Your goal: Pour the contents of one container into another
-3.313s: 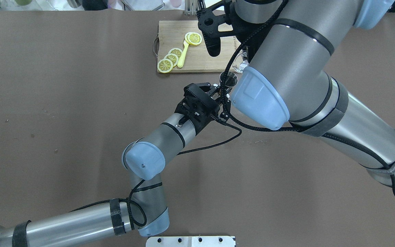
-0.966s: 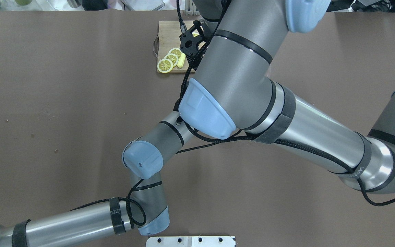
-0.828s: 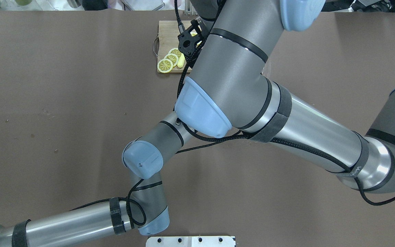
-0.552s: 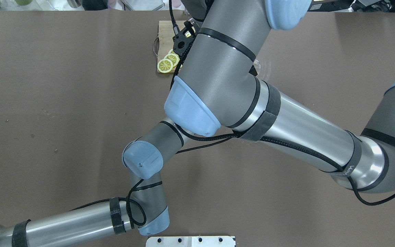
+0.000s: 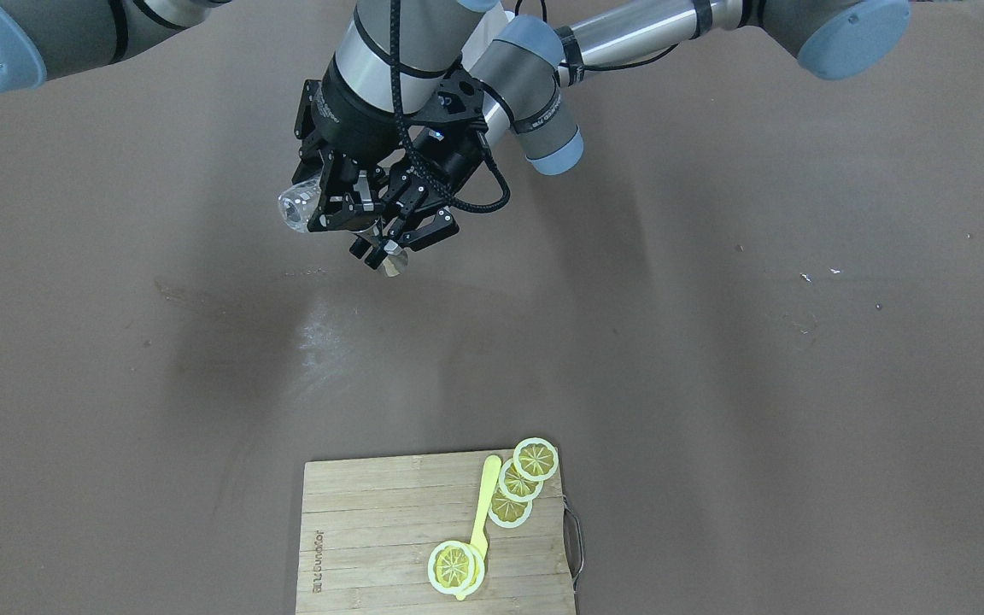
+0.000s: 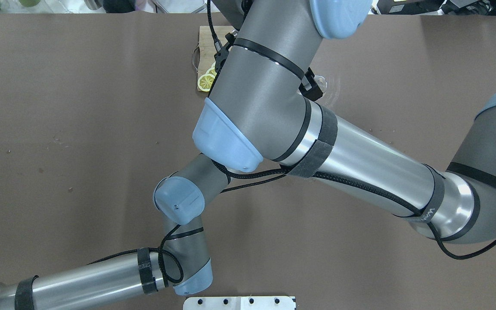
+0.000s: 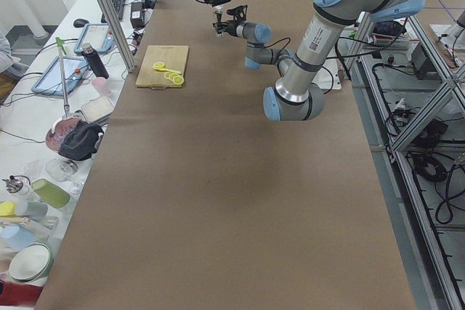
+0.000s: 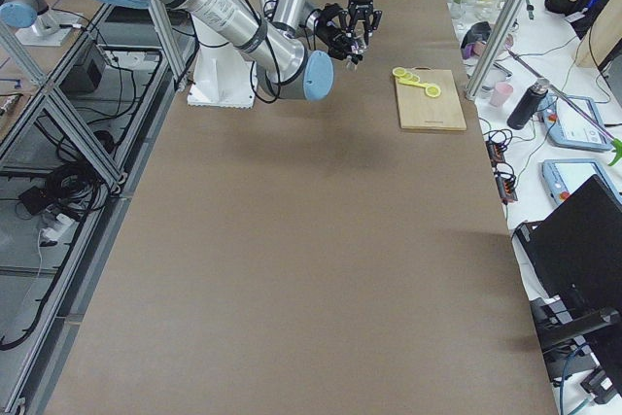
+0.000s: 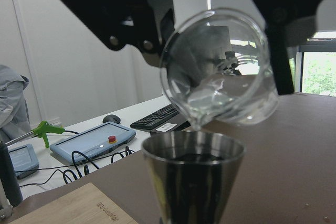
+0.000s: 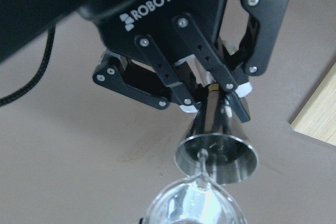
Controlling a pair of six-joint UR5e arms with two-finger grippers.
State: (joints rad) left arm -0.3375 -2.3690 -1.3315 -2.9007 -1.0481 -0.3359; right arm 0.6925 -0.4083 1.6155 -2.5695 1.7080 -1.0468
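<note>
A brown-covered table point(image 5: 714, 342) carries a pale wooden cutting board point(image 5: 372, 530) with a metal handle at one side edge. Both arms meet over bare tabletop between the board and the robot's base. The right gripper point(image 5: 334, 213) is clamped on a clear round glass cup point(image 9: 220, 72), its black fingers pressing the cup's sides, and the cup is tipped steeply with its mouth slanting down. Directly beneath that lip stands a shiny steel cone-shaped jigger point(image 9: 193, 177), upright with its wide mouth up, its narrow waist pinched between the pads of the left gripper point(image 10: 214, 97), which reaches in from the side. The right wrist view shows a thin thread of clear liquid running from the cup's lip into the jigger's mouth. On the board lie four yellow lemon slices point(image 5: 519, 483), three overlapping near the handle edge and one at the bowl of a slim yellow spoon point(image 5: 483, 504).
</note>
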